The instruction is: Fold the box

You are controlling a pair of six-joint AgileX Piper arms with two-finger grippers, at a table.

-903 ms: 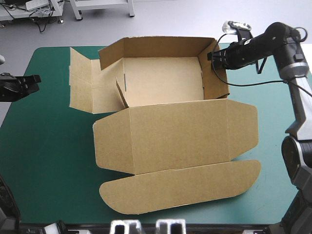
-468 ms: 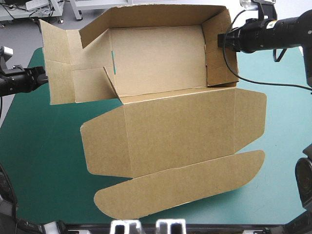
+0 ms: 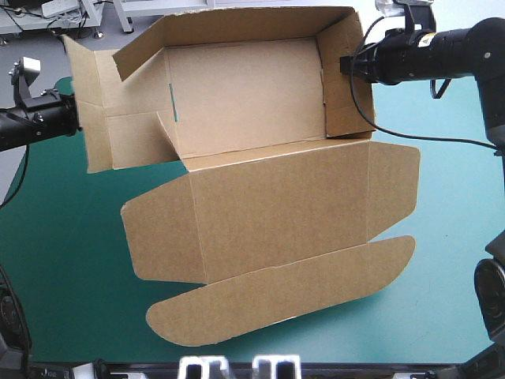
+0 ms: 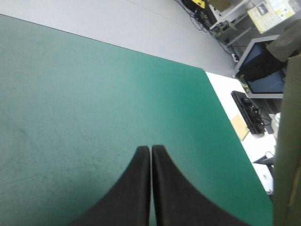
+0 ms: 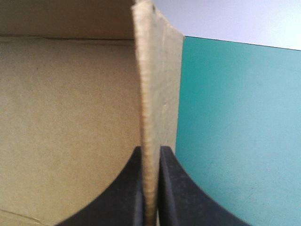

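My box (image 3: 268, 197) is matt brown board, faintly ribbed across its faces. Its cut edge (image 5: 146, 94) looks rough and fibrous in my right tool (image 5: 150, 151). The fingers (image 4: 134, 193) of my left tool (image 4: 151, 148) are smooth black with a dull sheen, like plastic. The counter's teal-green cover (image 3: 71, 245) is matt and finely grained.

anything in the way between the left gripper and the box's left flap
Nothing visible does. The left gripper, black fingers shut and empty, sits close beside the unfolded left flap of the brown cardboard box, whose right wall the right gripper grips.
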